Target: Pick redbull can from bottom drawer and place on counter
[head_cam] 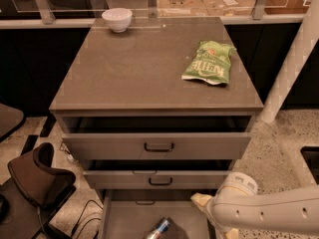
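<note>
Reaching down into the open bottom drawer [124,218] with the gripper [179,229], low at the lower edge of view and just right of the can [158,228]; holding it fully open. Finding the can lying tilted on the floor of that drawer, apparently not lifted. Judging the task as barely begun: opening already done, closing in on the can, but grasping, lifting and placing on the counter [144,73] all remaining. Noting a green bag [208,62] toward the counter's right and a white bowl [116,19] at its back left, leaving bare top between for setting down.
</note>
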Motion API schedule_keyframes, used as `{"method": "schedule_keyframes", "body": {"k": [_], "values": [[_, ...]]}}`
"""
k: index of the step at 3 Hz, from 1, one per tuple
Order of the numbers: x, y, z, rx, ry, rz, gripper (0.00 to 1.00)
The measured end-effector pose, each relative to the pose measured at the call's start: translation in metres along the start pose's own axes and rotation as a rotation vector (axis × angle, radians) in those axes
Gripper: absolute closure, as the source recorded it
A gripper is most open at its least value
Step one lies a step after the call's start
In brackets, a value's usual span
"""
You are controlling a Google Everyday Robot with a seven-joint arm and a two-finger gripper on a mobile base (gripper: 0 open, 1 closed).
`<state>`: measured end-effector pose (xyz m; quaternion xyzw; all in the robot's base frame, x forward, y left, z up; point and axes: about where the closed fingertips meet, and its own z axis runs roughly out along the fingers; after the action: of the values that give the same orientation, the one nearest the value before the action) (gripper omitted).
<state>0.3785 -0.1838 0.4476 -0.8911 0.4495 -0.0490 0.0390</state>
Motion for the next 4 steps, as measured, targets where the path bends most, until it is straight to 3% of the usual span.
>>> {"method": "schedule_keyframes", "body": {"k": [2,4], "values": [[-0.021,-0.039,0.074,-0.036,0.001,-0.033,0.0],[-0.056,-0.042,0.121,-0.051,0.013,-0.058,0.0]]}}
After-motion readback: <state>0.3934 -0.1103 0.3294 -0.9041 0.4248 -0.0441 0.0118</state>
